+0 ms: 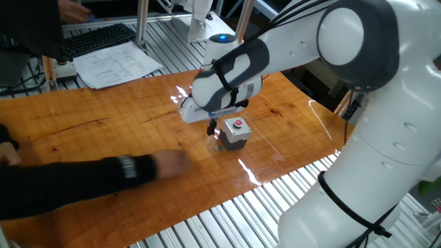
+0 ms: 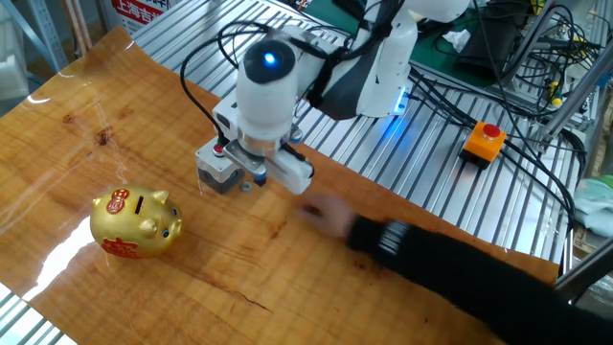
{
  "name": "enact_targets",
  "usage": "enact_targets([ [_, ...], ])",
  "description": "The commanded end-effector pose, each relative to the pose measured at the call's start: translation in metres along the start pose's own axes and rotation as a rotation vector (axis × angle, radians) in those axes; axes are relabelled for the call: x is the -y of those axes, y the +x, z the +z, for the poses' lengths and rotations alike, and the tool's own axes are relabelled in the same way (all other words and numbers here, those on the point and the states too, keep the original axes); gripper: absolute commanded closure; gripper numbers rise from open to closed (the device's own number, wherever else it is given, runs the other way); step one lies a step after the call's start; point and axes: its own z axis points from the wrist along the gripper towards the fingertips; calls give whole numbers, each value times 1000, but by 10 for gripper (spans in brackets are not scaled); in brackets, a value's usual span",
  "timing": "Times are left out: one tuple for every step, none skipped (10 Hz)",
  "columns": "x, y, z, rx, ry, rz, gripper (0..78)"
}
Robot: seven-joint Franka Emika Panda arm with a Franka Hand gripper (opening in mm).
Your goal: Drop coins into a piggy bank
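Observation:
The golden piggy bank [image 2: 136,222] with red markings stands on the wooden table [image 2: 77,144], to the front left in the other fixed view. It does not show in the one fixed view. My gripper [image 2: 249,178] hangs low over the table right beside a grey box, well to the right of the pig. In the one fixed view the gripper [image 1: 213,129] is mostly hidden under the white wrist. Its jaws are shut. A small silver disc, perhaps a coin, lies by the grey box.
A grey box with a red button [image 2: 218,165] stands next to the gripper, also seen in the one fixed view [image 1: 233,133]. A person's arm in a black sleeve [image 2: 450,268] reaches over the table, its blurred hand [image 1: 169,165] near the gripper. An orange button box [image 2: 484,140] lies off the table.

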Motion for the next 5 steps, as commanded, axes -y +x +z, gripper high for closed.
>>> enact_targets([
  [-11,3,-16,15,-61,-75,764],
  [-11,3,-16,15,-61,-75,764],
  [-12,0,-18,17,-61,-78,764],
  [-12,-1,-19,15,-60,-78,764],
  [-12,-1,-19,15,-60,-79,764],
])
